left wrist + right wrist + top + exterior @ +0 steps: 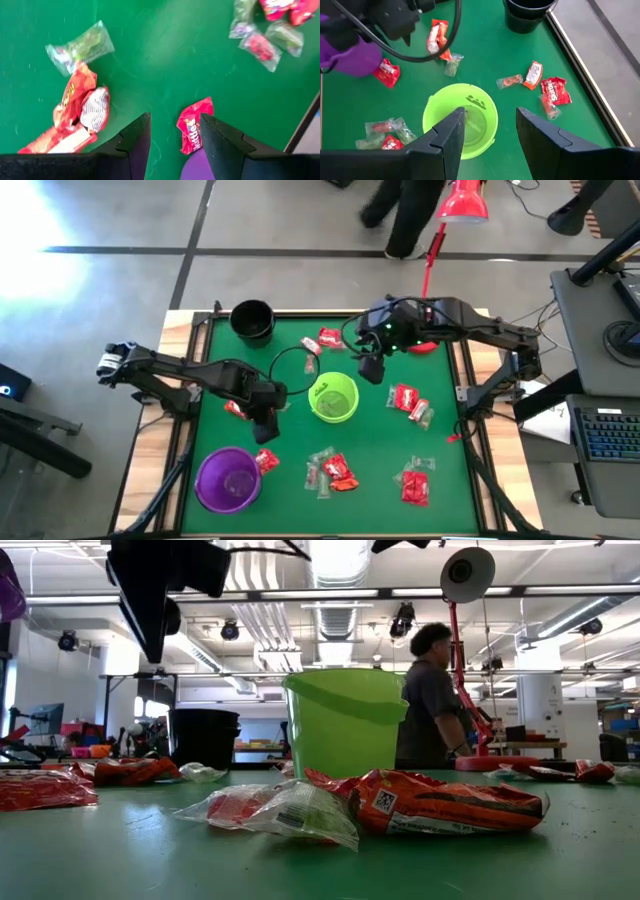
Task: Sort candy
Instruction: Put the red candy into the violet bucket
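Green felt covers the counter [385, 445], which carries three cups: a black cup [252, 321] at the far edge, a green cup [334, 399] near the middle and a purple cup [229, 478] at the near left corner. Behind the counter lies an open workshop, where a person [432, 695] stands beside a red lamp [462, 202].

Position of the arms. Left gripper [266, 423] hangs above the felt between the green and purple cups, its jaws spread and empty; its wrist view looks down past them on a red packet [193, 125] lying just beside the purple rim. Right gripper [372, 368] hovers just beyond the green cup, its jaws likewise spread and holding nothing, with the cup's mouth directly under them in the right wrist view.

State of the sort. Most of the candy [330, 470] lies loose on the felt, red wrappers and clear pale wrappers mixed together. Clusters show at the near middle, at the near right [416, 480], right of the green cup [410, 402], by the far edge [327, 339] and under the left arm [234, 409]. Something pale appears to rest at the bottom of the green cup [460, 120], though what it is cannot be told. No sweets can be made out in the purple cup, and the black cup's inside is too dark to read.

Judgement. Sorting seems to be at an early stage: at most a few pieces are binned, and nearly every cluster remains to be picked apart by wrapper type.
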